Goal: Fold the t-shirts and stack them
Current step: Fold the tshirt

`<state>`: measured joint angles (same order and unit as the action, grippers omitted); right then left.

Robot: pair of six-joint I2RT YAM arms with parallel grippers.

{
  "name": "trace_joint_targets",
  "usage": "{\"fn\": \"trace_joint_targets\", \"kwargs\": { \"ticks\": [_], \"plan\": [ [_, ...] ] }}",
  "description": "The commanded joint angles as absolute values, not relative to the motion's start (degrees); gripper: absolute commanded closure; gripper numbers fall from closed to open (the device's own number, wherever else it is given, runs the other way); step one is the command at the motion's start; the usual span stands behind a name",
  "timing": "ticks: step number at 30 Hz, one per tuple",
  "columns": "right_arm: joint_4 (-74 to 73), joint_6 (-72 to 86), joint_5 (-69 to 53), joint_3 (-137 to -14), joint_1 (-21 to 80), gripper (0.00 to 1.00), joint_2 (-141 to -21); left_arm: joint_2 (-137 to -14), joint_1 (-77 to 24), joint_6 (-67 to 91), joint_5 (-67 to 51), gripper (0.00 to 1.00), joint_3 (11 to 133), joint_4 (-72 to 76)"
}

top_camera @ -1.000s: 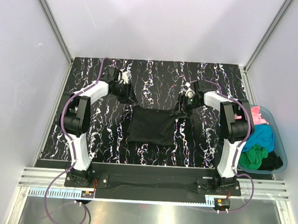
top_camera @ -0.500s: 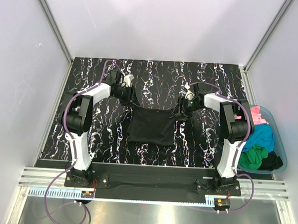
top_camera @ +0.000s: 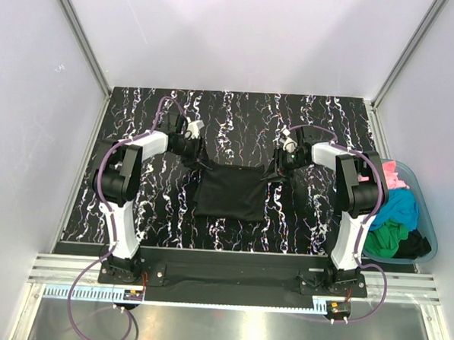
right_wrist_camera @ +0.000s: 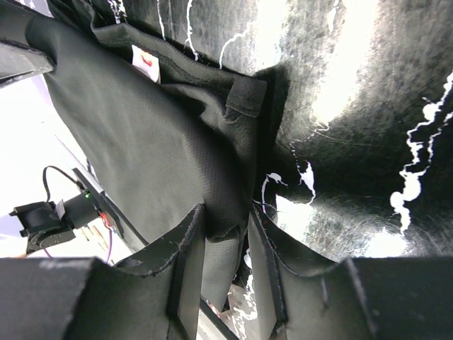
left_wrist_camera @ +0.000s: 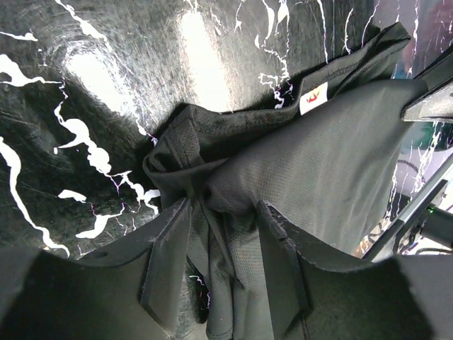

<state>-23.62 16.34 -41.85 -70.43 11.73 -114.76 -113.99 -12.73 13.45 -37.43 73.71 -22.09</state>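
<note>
A large black t-shirt (top_camera: 229, 193) lies partly folded in the middle of the marbled black table (top_camera: 306, 121). My left gripper (top_camera: 198, 154) is at its far left corner, shut on a bunch of the black cloth (left_wrist_camera: 318, 156); the cloth fills the gap between my left gripper's (left_wrist_camera: 223, 244) fingers. My right gripper (top_camera: 273, 171) is at the far right corner, shut on a fold of the same shirt (right_wrist_camera: 141, 127), which is pinched between my right gripper's (right_wrist_camera: 226, 234) fingers. Both held corners are raised slightly. A white neck label (left_wrist_camera: 313, 98) shows near the collar.
A translucent teal tub (top_camera: 431, 226) stands off the table's right edge, holding pink (top_camera: 394, 176), turquoise-blue (top_camera: 398, 208) and green (top_camera: 385, 238) shirts, with some black cloth at its near end. White walls enclose the table on three sides.
My left gripper has moved in to the shirt's far left corner; my right gripper has hardly moved. The shirt's far edge and outline are practically unchanged.
</note>
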Motion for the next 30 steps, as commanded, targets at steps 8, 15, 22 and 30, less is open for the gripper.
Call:
{"fn": "trace_joint_targets", "kwargs": {
  "ticks": [8, 15, 22, 30],
  "plan": [
    [-20.57, 17.84, -43.69, -71.46, 11.43, 0.88, -110.57, -109.96, -12.74, 12.91, -38.58, 0.95, 74.27, -20.57],
    [-22.41, 19.24, -43.42, -72.33, 11.51, 1.0, -107.32, -102.58, -12.74, 21.53, -35.95, 1.0, 70.49, -16.44],
    [-22.15, 21.18, -43.95, -77.16, 11.95, 1.0, -107.48, -98.79, -12.4, 24.26, -27.17, 1.0, 70.66, -18.37],
    [-19.25, 23.64, -41.57, -87.53, 12.3, 0.99, -118.29, -106.78, -9.85, 29.08, -25.05, 1.0, 71.11, -13.72]
  ]
}}
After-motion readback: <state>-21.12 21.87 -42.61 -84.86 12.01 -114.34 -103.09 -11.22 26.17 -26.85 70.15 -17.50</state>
